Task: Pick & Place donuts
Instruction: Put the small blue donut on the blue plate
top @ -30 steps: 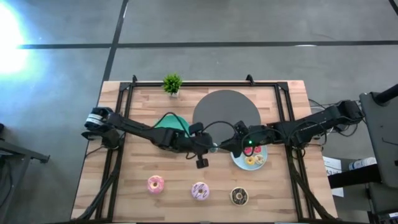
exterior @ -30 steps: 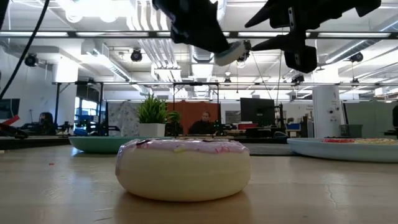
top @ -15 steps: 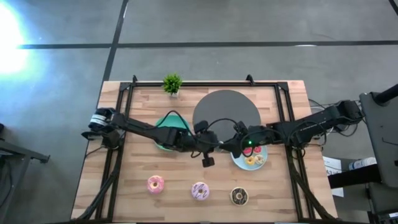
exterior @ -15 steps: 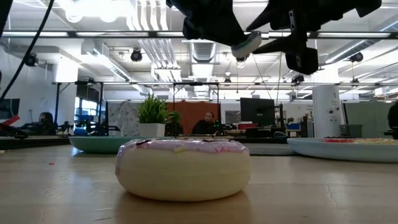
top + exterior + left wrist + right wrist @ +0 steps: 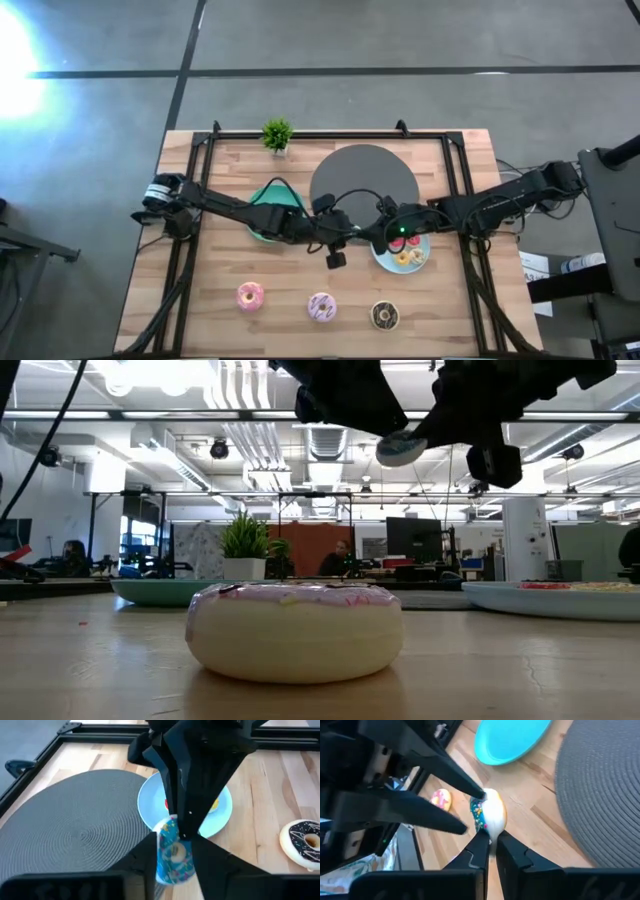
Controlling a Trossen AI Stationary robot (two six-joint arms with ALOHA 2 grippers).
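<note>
A teal mini donut (image 5: 174,852) with sprinkles hangs in mid-air over the table's middle, between my two grippers. My right gripper (image 5: 490,840), reaching in from the right, is shut on it. My left gripper (image 5: 345,238), reaching in from the left, is open, with one finger (image 5: 470,790) on each side of the donut. Near the front edge a pink donut (image 5: 250,295), a lilac donut (image 5: 321,307) with purple drizzle and a chocolate donut (image 5: 385,316) lie flat on the wood. My right gripper pinches the teal donut's rim (image 5: 490,834) between its two fingers, coming about level from the table's right side. The donut stands on edge, lifted clear of the table. My left gripper: I cannot tell whether its fingertips touch the donut.
A light-blue plate (image 5: 385,262) with yellow and red mini donuts lies under my right gripper. A green plate (image 5: 262,200) lies under my left arm, and a round grey mat (image 5: 362,175) behind the grippers. A small potted plant (image 5: 277,134) stands at the far edge.
My left gripper has carried the teal donut toward the table's right, up to my right gripper. My right gripper, open before, has shut on the donut. Both arms have stayed high above the table.
</note>
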